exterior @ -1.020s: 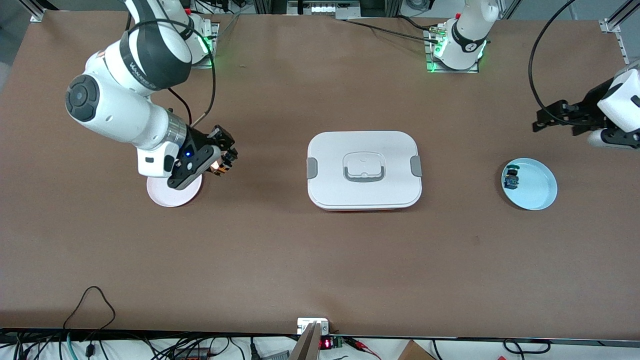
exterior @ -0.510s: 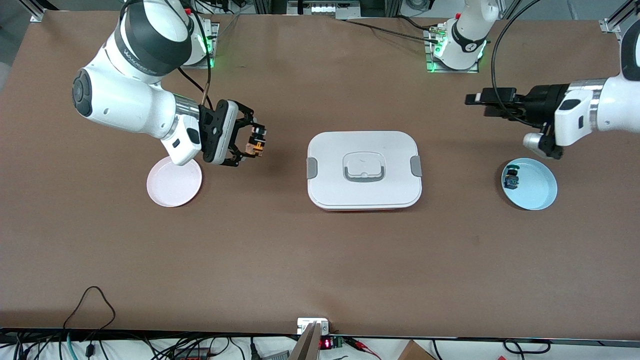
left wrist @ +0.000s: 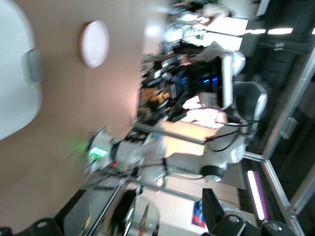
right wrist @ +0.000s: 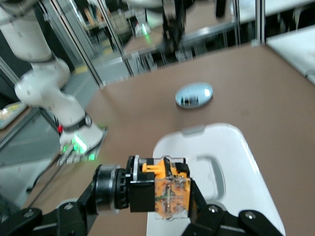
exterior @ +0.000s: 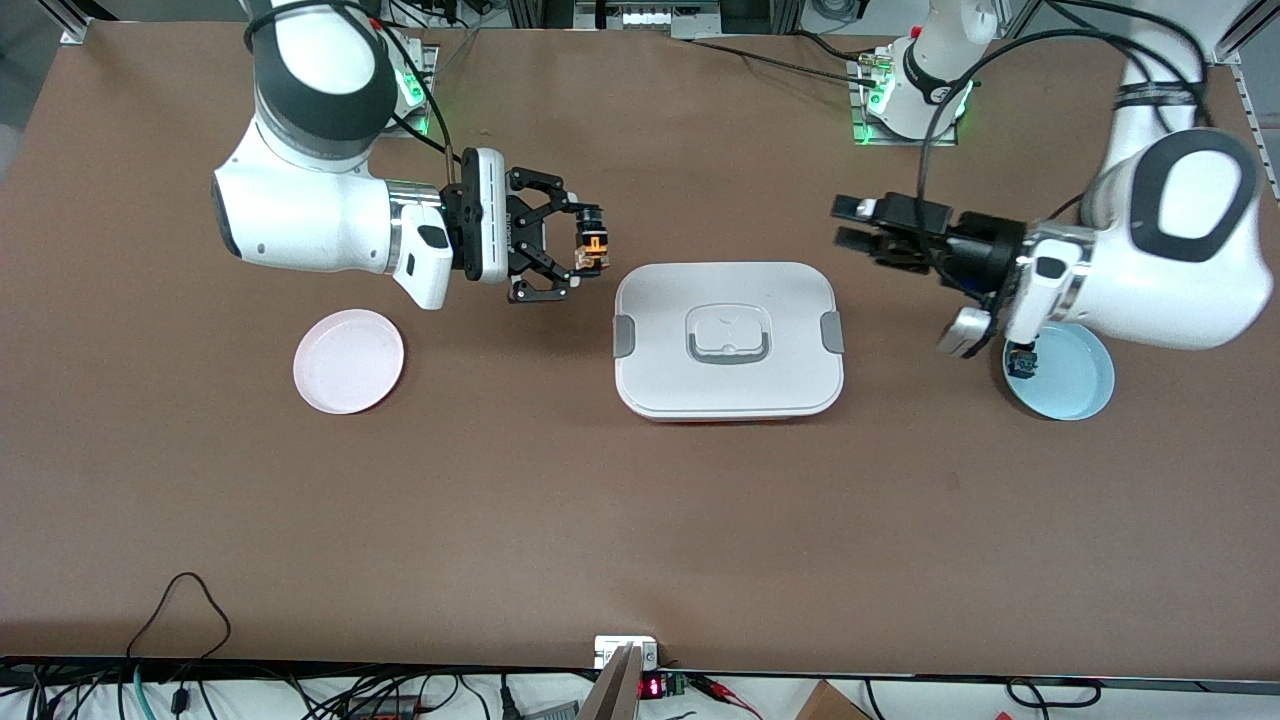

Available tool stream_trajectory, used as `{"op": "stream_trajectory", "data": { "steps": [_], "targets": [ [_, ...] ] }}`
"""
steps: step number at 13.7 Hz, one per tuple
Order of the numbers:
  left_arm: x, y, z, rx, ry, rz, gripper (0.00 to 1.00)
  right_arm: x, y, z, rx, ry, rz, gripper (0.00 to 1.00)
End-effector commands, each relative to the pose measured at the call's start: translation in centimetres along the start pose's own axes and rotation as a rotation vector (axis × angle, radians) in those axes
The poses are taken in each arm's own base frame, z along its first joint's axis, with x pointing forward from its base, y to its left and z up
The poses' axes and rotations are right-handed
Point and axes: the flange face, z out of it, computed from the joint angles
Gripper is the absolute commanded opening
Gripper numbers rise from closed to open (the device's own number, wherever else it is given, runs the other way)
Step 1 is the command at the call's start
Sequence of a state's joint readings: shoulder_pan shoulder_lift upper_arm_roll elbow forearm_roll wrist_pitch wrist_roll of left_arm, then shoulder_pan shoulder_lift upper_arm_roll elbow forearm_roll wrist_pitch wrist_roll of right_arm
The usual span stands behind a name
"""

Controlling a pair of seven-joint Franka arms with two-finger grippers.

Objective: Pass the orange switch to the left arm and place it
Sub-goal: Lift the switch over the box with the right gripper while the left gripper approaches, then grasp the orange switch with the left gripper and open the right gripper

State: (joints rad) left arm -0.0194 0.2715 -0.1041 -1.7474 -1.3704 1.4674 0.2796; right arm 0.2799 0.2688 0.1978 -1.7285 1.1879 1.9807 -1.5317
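My right gripper is shut on the orange switch and holds it in the air, level, beside the white box's end toward the right arm. In the right wrist view the switch sits between the fingers, with the box past it. My left gripper is open and empty. It points toward the box, above the table at the box's corner toward the left arm. The left wrist view shows the box's edge and, farther off, the right gripper with the switch.
An empty pink plate lies toward the right arm's end of the table. A blue plate with a blue-green switch lies toward the left arm's end, partly under the left arm. Cables hang along the table's near edge.
My right gripper has risen from the pink plate with the orange switch and moved toward the box. My left arm has swung in from the table's end toward the box.
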Motion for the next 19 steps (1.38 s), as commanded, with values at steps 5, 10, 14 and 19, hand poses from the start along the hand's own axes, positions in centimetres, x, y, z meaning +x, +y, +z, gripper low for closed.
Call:
{"op": "stream_trajectory", "data": {
  "steps": [5,10,14,19],
  "targets": [
    [-1.6,-3.8,11.5,-0.167,0.260,0.075,1.00,0.9,0.0,2.8,0.015,0.284,-0.122,0.00],
    [-1.8,-2.8,16.3,-0.199,0.392,0.015,1.00,1.2,-1.0,6.7,0.057,0.341,-0.076,0.00],
    [-2.7,-1.5,16.1,-0.198,0.392,0.015,1.00,1.3,-1.0,7.1,0.034,0.331,-0.074,0.00],
    [-4.1,-2.0,17.2,-0.177,0.373,0.009,1.00,1.2,-0.9,7.1,0.018,0.330,-0.066,0.00]
  ]
}}
